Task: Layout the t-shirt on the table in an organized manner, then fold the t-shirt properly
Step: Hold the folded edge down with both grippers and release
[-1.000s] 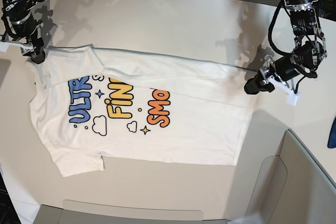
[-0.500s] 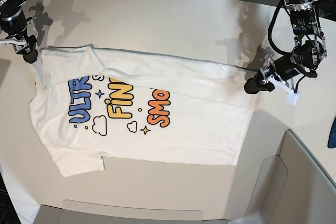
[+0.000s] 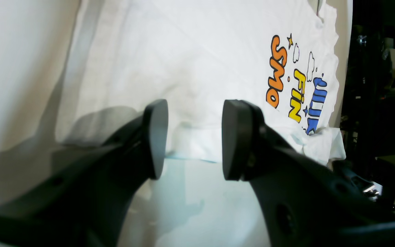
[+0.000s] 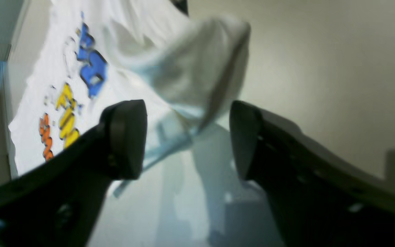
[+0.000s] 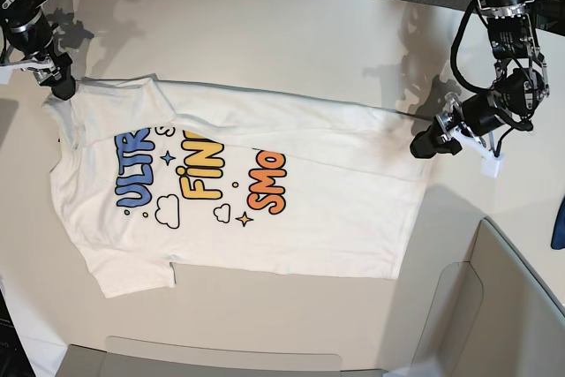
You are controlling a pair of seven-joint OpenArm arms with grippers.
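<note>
On the near side of the desk [image 5: 291, 24] lies the free long side edge and one short sleeve of the t-shirt [image 5: 291, 209], flat on the surface not far from the near edge; the print of blue, yellow and orange letters faces up, in the half of the cloth toward the desk's left side in the base view. Further in, the far long edge of the shirt is already turned over toward the middle, so the upper part of the letters is covered by a white band; I judge that the laying out is finished and that this first lengthwise fold is made. At the right end of that folded edge, the left gripper [image 3: 194, 137] stands well above the desk with its jaws moderately apart; the cloth edge lies beyond them, but nothing is pinched. At the far left corner of the shirt, the right gripper [image 4: 187, 137] has its jaws wide apart and holds nothing; the sleeve corner in front of it looks slightly raised and blurred, so I cannot tell if it lies flat. What is left, in my judgement: to fold the near side in, then fold the shirt crosswise.
</note>
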